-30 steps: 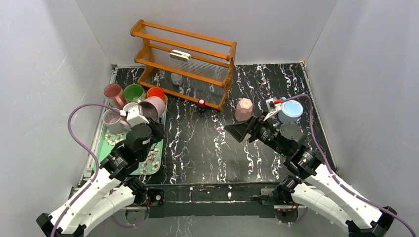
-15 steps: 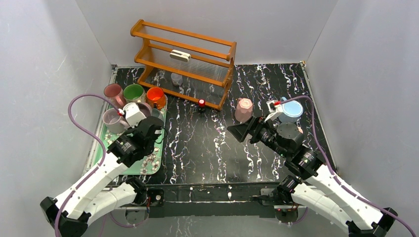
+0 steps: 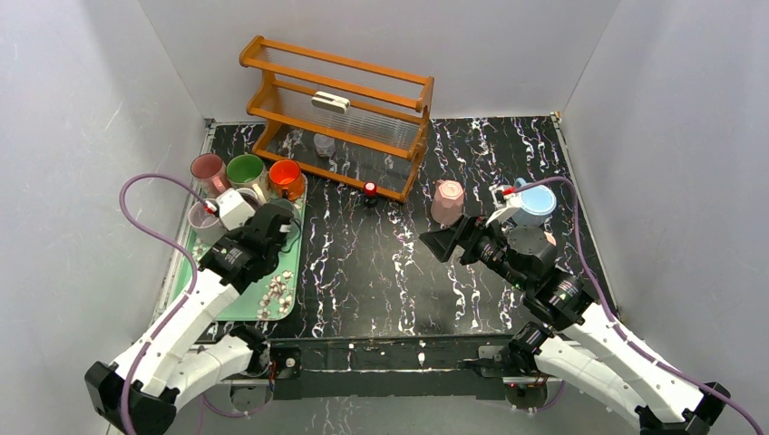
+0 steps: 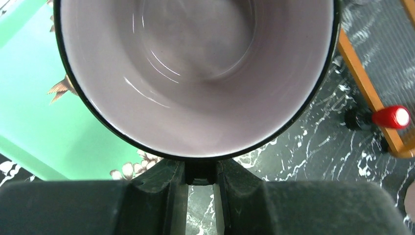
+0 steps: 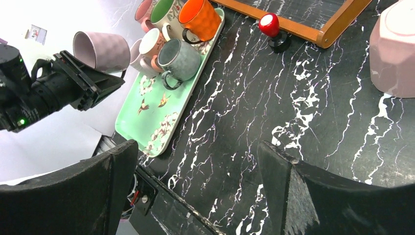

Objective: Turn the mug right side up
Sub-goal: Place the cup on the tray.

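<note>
- Two pincers at work over the black, white-veined marble bench [image 3: 381, 272]: my left pincer [image 4: 200, 172] is clamped on the handle of a pale lilac ceramic mug [image 4: 195, 73], one finger on each side of the handle.
- Seen from my right wrist, the lilac mug [image 5: 100, 49] hangs in the air on its side, mouth turned toward the left wall, above the mugs parked on the tray.
- Behind it in my left wrist view lie the mint-green tray with bird and flower prints [image 4: 39, 122] on one side and bare bench on the other.
- On that tray stand a pink mug [image 3: 209, 168], a green mug [image 3: 245, 169], an orange mug [image 3: 285, 174] and a speckled grey mug [image 5: 178, 58], all mouth up.
- My right pincer [image 5: 195, 147] is spread wide and grips nothing, poised above the middle of the bench.
- Just beyond it a faceted pink mug [image 3: 446, 201] sits mouth down, with a light blue mug [image 3: 535, 201] to its right.
- At the back stands an orange-brown wooden rack [image 3: 335, 109]; a small red-capped knob [image 3: 370, 189] sits at its front rail.
</note>
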Available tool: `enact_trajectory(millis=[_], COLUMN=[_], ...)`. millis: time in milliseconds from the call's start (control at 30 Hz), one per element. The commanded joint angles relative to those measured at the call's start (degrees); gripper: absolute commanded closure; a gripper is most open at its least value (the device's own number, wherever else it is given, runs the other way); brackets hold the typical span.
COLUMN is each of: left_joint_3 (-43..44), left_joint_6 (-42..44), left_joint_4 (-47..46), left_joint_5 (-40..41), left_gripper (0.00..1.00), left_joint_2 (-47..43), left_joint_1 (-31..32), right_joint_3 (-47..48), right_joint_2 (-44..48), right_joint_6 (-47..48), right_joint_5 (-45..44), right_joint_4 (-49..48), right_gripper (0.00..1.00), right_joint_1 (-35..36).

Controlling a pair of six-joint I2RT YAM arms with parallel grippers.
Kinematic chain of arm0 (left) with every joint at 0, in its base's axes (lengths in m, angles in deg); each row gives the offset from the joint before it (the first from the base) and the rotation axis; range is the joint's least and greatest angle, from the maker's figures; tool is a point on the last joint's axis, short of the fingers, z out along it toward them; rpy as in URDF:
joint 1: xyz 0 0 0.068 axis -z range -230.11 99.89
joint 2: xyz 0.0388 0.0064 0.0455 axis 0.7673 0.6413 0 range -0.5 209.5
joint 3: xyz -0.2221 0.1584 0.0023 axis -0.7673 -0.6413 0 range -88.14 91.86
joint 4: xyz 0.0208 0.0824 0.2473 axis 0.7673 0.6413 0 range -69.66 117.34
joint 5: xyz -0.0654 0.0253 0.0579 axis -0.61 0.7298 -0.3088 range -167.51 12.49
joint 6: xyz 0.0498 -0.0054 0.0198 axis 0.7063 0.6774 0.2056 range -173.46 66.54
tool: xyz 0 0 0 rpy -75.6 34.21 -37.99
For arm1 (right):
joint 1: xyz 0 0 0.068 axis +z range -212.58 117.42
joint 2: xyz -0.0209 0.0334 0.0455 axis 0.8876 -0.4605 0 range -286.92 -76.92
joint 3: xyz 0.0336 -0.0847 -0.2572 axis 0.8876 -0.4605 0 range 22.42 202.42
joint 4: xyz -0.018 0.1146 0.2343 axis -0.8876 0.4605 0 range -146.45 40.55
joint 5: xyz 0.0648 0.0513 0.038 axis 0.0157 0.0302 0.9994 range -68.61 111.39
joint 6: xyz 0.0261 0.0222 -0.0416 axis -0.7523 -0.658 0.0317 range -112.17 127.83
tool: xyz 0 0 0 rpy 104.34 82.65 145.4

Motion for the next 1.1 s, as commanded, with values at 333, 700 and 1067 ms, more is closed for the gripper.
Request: enact_trajectory(millis=[333, 700, 1067], left_joint_3=[4.14, 3.34, 0.67], left_joint_6=[-7.68, -11.3, -9.82], left_joint_4=[6.38, 9.81, 6.77], left_joint_5=[-1.84, -2.65, -6.93], left_gripper=[1.0, 1.0, 1.0], left_joint_2=[2.65, 4.96, 7.73], left_joint_1=[-11.84, -16.07, -25.98], right_joint_3=[3.33, 1.81, 3.44], right_joint_2=[-0.89, 0.33, 1.02], right_joint_6=[2.33, 1.46, 2.16], right_joint_5=[-1.29, -1.91, -2.8], right_joint_4=[-0.06, -0.89, 2.1], right_gripper=[0.01, 0.01, 0.01], right_joint_1=[0.27, 0.3, 0.3])
